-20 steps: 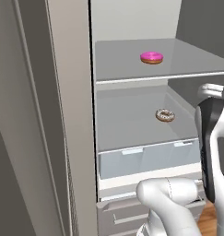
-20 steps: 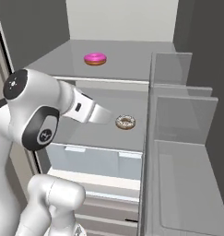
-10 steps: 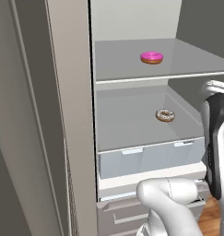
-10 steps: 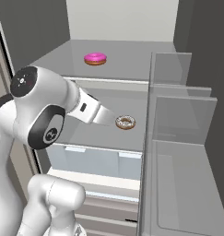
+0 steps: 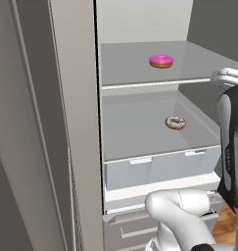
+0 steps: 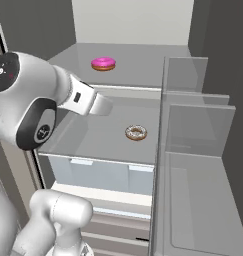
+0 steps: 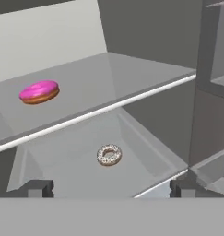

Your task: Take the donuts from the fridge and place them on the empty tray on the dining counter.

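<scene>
Hand view: two donuts, one pink donut (image 7: 39,91), one speckled donut (image 7: 109,155), before the wide-open, empty pincer (image 7: 111,188).

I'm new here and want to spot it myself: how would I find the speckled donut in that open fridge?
Look into the open fridge and find its two grey shelves above the pale drawer. The speckled donut lies alone on the lower shelf, just above that drawer. Unlike the pink donut on the upper shelf, it is brown with pale, dotted icing.
</scene>
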Robot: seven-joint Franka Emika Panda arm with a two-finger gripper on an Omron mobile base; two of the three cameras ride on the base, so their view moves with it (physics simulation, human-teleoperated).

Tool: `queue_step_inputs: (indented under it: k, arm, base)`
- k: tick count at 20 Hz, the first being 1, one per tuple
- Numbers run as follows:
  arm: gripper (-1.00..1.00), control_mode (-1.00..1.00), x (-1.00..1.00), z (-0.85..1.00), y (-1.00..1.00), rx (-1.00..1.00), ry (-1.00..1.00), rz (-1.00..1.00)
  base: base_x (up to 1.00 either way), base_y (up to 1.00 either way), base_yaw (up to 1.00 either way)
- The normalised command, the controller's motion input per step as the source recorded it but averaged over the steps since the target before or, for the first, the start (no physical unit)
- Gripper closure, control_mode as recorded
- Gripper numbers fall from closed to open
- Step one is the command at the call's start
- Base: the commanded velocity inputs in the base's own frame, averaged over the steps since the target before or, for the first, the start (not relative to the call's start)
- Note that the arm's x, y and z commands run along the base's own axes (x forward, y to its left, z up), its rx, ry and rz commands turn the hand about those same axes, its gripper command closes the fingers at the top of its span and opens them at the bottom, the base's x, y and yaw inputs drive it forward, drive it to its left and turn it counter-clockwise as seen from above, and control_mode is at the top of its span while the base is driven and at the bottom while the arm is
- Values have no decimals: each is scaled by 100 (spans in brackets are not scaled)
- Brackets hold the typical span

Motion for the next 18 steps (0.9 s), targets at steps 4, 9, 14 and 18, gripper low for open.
queue_step_inputs:
  k: [4, 9, 14, 18]
  arm:
    - [-100, -100, 0, 45, 29, -6, -13, 10]
    - [-100, -100, 5, 22, 24, -11, -13, 13]
    - [-100, -100, 25, 3, 1, -11, -11, 9]
    - [-100, -100, 41, 0, 5, -8, 0, 1]
  base:
    - [0, 0, 0]
    - [0, 0, 0]
    - [0, 0, 0]
    - [0, 0, 0]
